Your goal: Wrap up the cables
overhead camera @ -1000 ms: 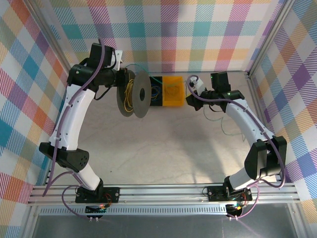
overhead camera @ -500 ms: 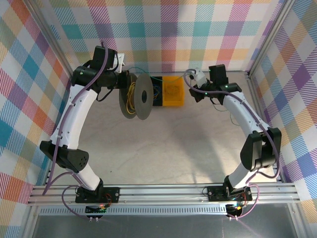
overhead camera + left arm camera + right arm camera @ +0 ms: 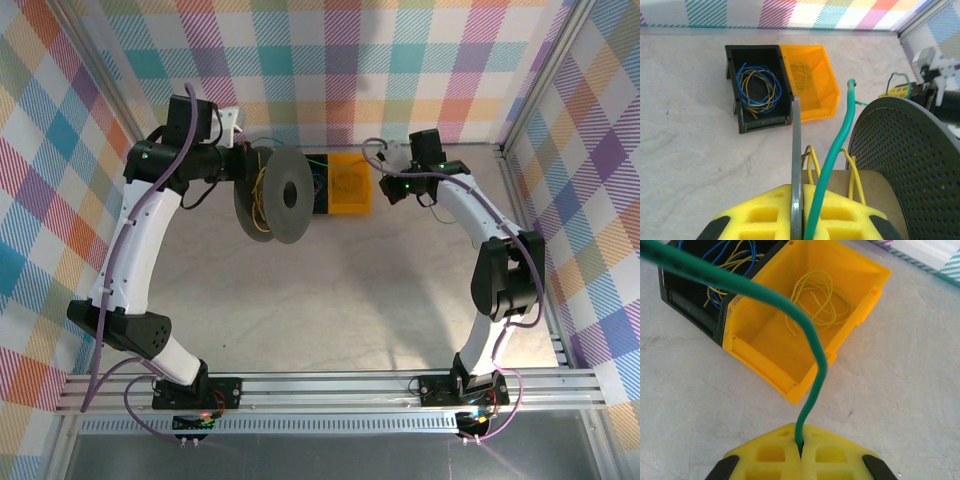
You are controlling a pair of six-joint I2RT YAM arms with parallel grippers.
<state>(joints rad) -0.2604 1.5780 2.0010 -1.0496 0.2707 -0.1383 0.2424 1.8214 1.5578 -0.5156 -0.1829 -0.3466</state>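
Note:
The teal-green cable (image 3: pixel 810 335) rises out of my right gripper (image 3: pixel 800 450), which is shut on it just to the right of the yellow bin. The cable arcs left to the grey spool (image 3: pixel 270 195). My left gripper (image 3: pixel 802 192) is shut on the spool's thin grey flange (image 3: pixel 796 150). Right beside that flange the green cable (image 3: pixel 837 145) passes down between the yellow pads. Yellow wire (image 3: pixel 812 162) lies on the cardboard core (image 3: pixel 875 185). A blue and yellow coil (image 3: pixel 760 82) lies in the black bin.
The black bin (image 3: pixel 318 190) and the yellow bin (image 3: pixel 350 183) stand side by side at the back, between the two grippers. Loose yellow wire (image 3: pixel 815 297) lies inside the yellow bin. Checked walls close in the left, back and right sides.
My right gripper has moved down and slightly back, with the green cable still in it. The left gripper has stayed in place with the spool.

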